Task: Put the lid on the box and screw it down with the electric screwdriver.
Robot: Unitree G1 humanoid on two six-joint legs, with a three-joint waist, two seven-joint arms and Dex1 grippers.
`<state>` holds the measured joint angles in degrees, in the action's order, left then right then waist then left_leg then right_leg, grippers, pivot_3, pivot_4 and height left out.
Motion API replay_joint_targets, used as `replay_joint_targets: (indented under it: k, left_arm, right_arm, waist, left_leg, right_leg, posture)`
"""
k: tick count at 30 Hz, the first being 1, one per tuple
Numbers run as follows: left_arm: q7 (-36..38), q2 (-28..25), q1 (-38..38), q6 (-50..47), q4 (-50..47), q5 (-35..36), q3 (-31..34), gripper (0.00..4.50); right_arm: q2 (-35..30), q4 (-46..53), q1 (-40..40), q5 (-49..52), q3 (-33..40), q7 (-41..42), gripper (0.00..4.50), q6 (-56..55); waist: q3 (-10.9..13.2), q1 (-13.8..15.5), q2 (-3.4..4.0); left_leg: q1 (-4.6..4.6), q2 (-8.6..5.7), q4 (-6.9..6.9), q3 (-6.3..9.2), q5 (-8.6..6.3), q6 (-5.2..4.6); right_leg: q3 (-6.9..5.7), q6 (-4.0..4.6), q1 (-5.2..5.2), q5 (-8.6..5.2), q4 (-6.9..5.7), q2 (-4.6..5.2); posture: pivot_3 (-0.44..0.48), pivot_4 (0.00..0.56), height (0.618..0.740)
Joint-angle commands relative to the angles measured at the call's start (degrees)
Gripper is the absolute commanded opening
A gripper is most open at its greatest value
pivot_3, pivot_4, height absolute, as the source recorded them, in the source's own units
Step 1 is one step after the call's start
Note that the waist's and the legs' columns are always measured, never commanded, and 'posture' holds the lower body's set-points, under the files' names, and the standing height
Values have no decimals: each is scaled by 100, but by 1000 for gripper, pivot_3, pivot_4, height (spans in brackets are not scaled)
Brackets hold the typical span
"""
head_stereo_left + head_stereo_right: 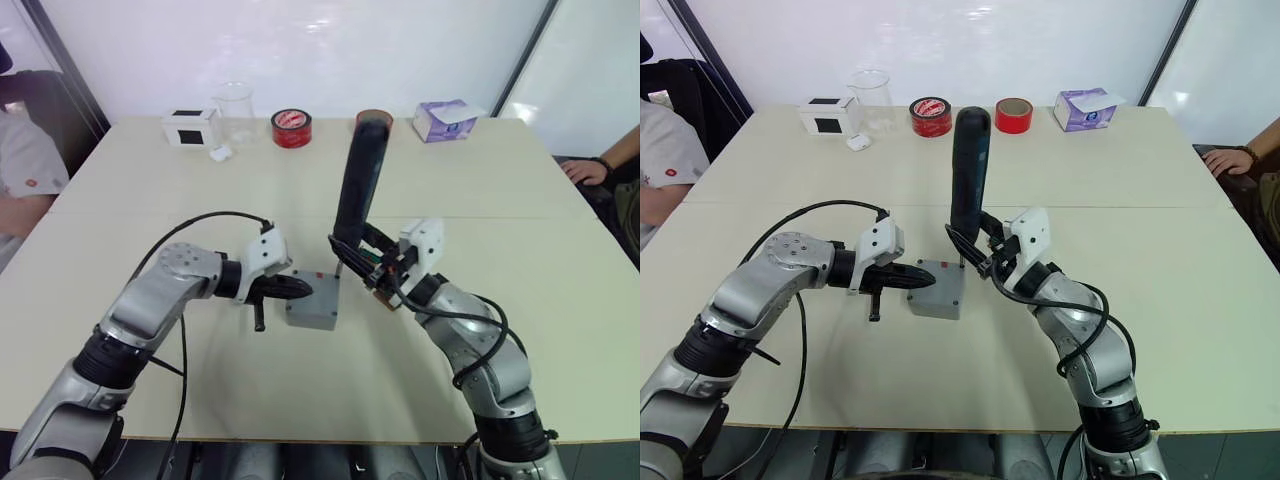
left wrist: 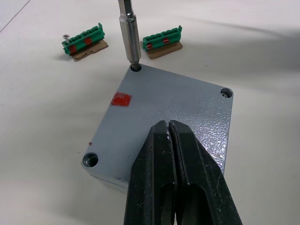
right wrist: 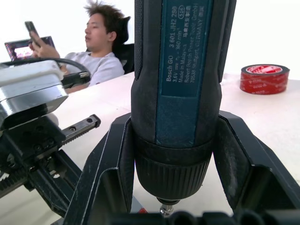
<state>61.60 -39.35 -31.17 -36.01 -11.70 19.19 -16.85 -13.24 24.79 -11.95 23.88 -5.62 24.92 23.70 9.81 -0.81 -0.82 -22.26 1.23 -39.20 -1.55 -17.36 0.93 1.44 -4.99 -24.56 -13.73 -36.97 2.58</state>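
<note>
The gray lid [image 2: 164, 101], marked with a small red square, sits on top of the gray box [image 1: 310, 318] near the table's middle. My left gripper [image 1: 300, 289] is shut, and its tips [image 2: 168, 124] rest on the lid's top. My right gripper [image 1: 360, 262] is shut on the electric screwdriver [image 1: 968, 170], a black and blue tool held upright. Its metal bit [image 2: 129, 33] stands in the lid's far corner hole. A screw head shows in another corner hole [image 2: 227, 93].
Two green terminal blocks [image 2: 83, 43] [image 2: 162, 40] lie just to the right of the box. Along the far edge stand a white box with a black square [image 1: 190, 128], a glass beaker [image 1: 233, 110], two red tape rolls [image 1: 291, 127] [image 1: 1013, 114] and a purple tissue box [image 1: 445, 120]. People sit at both sides.
</note>
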Motion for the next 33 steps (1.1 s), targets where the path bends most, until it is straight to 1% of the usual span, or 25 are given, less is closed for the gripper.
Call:
replay_joint_targets:
  k: [1,7,12,18,25,33]
  left_arm:
    - [1,-28,106,-2,-10,-139,-100,0]
    - [-10,5,149,-12,-45,-151,-103,0]
    - [-69,22,205,-86,-186,-131,-98,0]
    - [-148,47,267,-197,-334,-112,-84,0]
    - [-118,69,231,-91,-133,-175,-67,0]
    - [-200,110,495,-58,-232,-128,-32,0]
  right_arm:
    - [-36,-184,166,-124,-156,-124,1830,333]
    - [-250,-362,144,-520,-418,-169,1830,379]
    - [-246,-361,180,-486,-458,-153,1830,466]
    - [-225,-341,207,-432,-434,-148,1830,536]
    - [-154,-359,126,-404,-424,-105,1830,427]
    - [-190,-135,263,-309,-409,-104,1830,505]
  waist:
    - [-8,-2,-5]
    - [-38,-2,-21]
    - [-41,3,-26]
    - [-49,2,-29]
    - [-49,0,-28]
    - [-50,0,-28]
  left_leg:
    - [3,0,0,-1,0,0]
    - [33,2,4,-1,0,0]
    - [96,6,9,0,-7,-10]
    - [96,10,9,1,-7,-10]
    - [96,13,10,1,-7,-10]
    - [96,27,13,1,-8,-11]
  right_leg:
    - [0,0,2,0,0,1]
    - [0,19,28,-12,0,0]
    - [-1,22,95,-32,4,2]
    - [-2,21,95,-35,4,1]
    - [-3,22,95,-36,4,1]
    - [-3,24,95,-38,8,1]
  posture:
    - [0,150,740]
    - [0,150,740]
    - [0,150,740]
    - [0,150,740]
    - [0,150,740]
    - [0,150,740]
